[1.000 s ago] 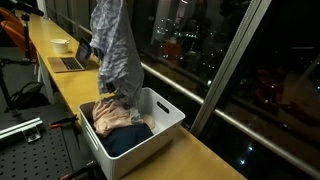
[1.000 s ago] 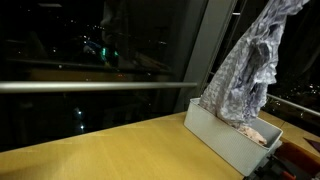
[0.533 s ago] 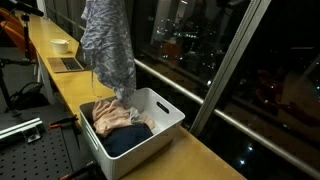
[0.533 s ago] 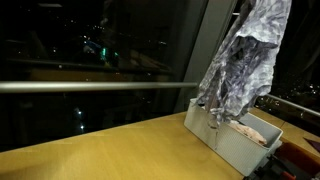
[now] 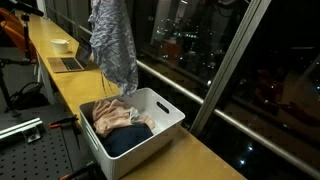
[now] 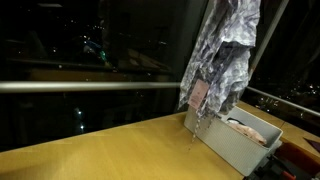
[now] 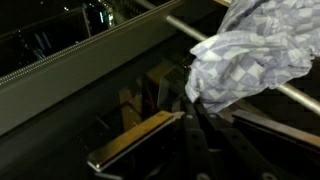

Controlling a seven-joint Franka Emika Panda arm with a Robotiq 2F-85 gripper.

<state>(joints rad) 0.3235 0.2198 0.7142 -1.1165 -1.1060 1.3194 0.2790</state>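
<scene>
Gripper (image 7: 197, 108) clamped tight on patterned cloth (image 5: 113, 45). Cloth hangs straight below it, long axis vert., bottom tip just above 1 edge of white bin (image 5: 168, 110).

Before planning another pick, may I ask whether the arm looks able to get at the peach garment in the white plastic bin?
Probably not: its jaws are shut on a grey patterned cloth hanging above the bin, though the peach garment lies uncovered on top.
</scene>
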